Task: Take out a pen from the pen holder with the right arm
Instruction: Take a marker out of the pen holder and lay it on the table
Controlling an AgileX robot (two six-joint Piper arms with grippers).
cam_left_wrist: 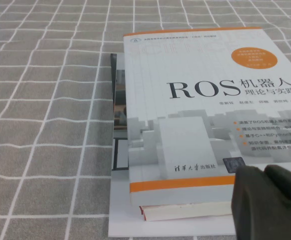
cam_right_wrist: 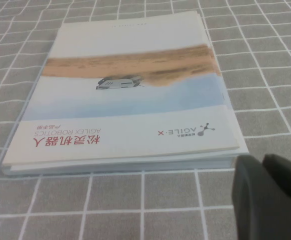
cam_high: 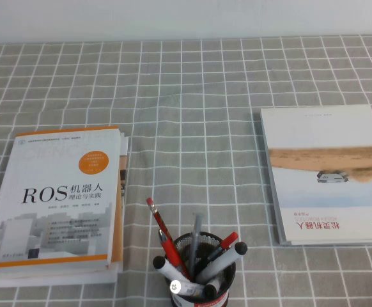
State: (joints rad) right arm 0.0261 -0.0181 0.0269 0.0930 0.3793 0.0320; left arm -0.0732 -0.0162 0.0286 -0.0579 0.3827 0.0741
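A black mesh pen holder stands at the table's near edge, in the middle. Several pens lean in it: a red pen, a grey pen and a grey marker with a black end. Neither arm appears in the high view. My right gripper is shut and empty, low over the cloth just off the near edge of the AgileX book. My left gripper is shut and empty over the near corner of the ROS book. Neither wrist view includes the pen holder.
A grey checked cloth covers the table. The ROS book lies on a stack at the left. The AgileX book lies at the right. The pen holder stands between them, nearer the robot.
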